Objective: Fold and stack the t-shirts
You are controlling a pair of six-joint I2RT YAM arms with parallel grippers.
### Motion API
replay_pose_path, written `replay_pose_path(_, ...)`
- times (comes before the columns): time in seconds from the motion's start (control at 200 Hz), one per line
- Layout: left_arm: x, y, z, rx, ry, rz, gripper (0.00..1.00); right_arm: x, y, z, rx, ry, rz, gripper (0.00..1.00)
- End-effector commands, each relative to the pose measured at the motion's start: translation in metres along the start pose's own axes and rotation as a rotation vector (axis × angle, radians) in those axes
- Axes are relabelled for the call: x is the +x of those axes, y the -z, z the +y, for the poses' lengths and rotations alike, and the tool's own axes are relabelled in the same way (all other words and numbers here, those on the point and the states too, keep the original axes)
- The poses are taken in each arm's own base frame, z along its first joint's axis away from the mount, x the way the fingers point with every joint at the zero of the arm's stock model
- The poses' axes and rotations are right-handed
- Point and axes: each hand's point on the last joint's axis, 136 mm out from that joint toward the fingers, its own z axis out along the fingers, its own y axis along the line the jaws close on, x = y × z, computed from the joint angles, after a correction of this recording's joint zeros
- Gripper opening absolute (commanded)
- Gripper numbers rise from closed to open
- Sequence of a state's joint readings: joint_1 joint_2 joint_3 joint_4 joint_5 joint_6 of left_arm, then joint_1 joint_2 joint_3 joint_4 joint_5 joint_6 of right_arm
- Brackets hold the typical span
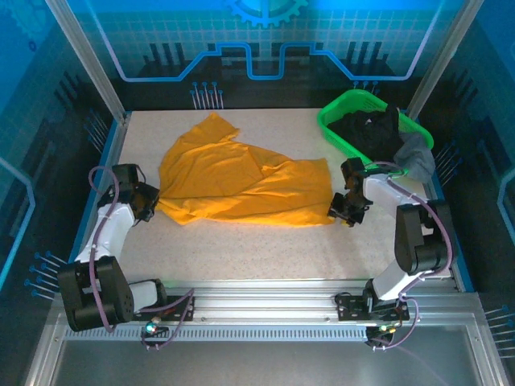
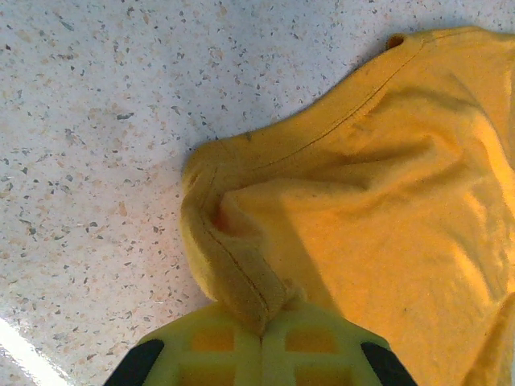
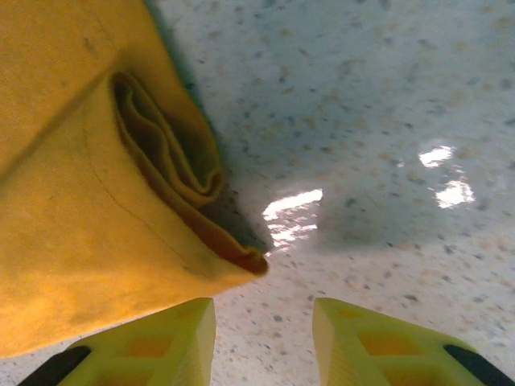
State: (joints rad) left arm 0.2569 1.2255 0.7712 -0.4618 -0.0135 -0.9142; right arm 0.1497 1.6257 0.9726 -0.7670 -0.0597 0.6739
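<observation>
An orange-yellow t-shirt (image 1: 233,181) lies crumpled across the middle of the table. At its left corner my left gripper (image 1: 153,203) is shut on a bunched, hemmed fold of the t-shirt (image 2: 233,265), the cloth pinched between the jaws of the left gripper (image 2: 262,338). My right gripper (image 1: 342,211) sits low at the shirt's right end. It is open, and the right gripper (image 3: 264,334) has bare table between its fingers. The rolled corner of the t-shirt (image 3: 96,201) lies just ahead and left of it, apart from the fingers.
A bright green basket (image 1: 346,121) stands at the back right with dark clothes (image 1: 376,133) heaped in it, a grey piece hanging over its near rim. Speckled tabletop (image 1: 257,249) stretches in front of the shirt. Blue-lit walls enclose the table.
</observation>
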Motion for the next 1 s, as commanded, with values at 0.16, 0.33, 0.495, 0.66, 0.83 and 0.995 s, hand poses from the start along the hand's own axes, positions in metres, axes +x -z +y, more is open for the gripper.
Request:
replay_pose_path(0.16, 0.001, 0.002, -0.005, 0.025, -0.009, 0.000, 0.00, -0.001, -0.018, 0.011, 0.055, 0.075, 0.053, 0.36)
replay_pose_path(0.33, 0.002, 0.001, -0.005, 0.023, -0.005, 0.003, 0.00, -0.004, -0.025, 0.009, 0.073, 0.079, 0.050, 0.24)
replay_pose_path(0.495, 0.001, 0.001, -0.005, 0.025, -0.006, 0.004, 0.00, -0.020, -0.018, 0.019, 0.065, 0.108, 0.004, 0.07)
replay_pose_path(0.66, 0.000, 0.003, -0.013, 0.046, 0.000, 0.009, 0.00, -0.028, 0.010, 0.036, 0.014, 0.124, -0.051, 0.00)
replay_pose_path(0.83, -0.009, 0.021, -0.050, 0.159, 0.047, 0.017, 0.00, -0.040, 0.073, 0.066, -0.108, 0.110, -0.161, 0.00)
replay_pose_path(0.995, -0.037, 0.065, -0.114, 0.321, 0.090, -0.026, 0.00, -0.081, 0.163, 0.109, -0.262, 0.117, -0.353, 0.00)
